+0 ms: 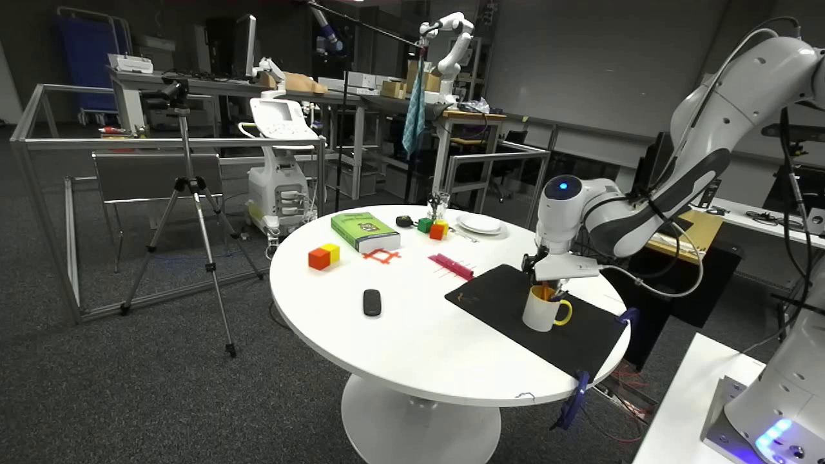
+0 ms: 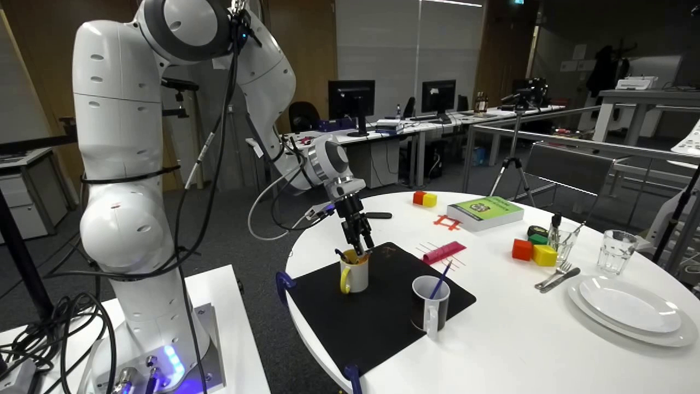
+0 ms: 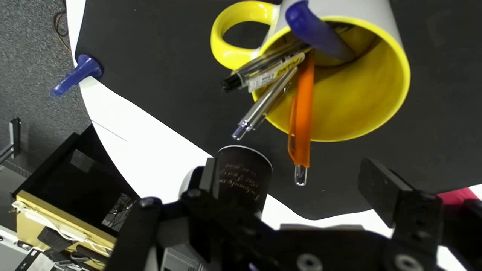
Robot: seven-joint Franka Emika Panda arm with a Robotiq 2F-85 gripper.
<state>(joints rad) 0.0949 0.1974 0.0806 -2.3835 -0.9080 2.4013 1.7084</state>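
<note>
My gripper [image 3: 292,178] is open, its fingers either side of the upper end of an orange pen [image 3: 304,113]; neither finger visibly touches it. The pen leans out of a white mug with yellow inside and handle [image 3: 357,113]. The mug also holds a silver pen [image 3: 265,101], a clear pen with a black end [image 3: 267,71] and a thick blue pen-like item [image 3: 318,34]. In both exterior views the gripper [image 1: 540,276] [image 2: 365,249] is just above this mug [image 1: 538,314] [image 2: 358,277]. A dark mug [image 2: 420,306] with a blue pencil [image 2: 440,282] shows behind the left finger in the wrist view [image 3: 243,177].
Both mugs stand on a black mat [image 2: 377,323] held by blue clamps [image 2: 283,284] on a round white table [image 1: 412,322]. Also there: a green book [image 1: 365,232], coloured blocks [image 1: 320,258], a black oblong object [image 1: 372,302], a pink-red piece [image 2: 444,253], plates [image 2: 629,306], cutlery and glasses [image 2: 615,251].
</note>
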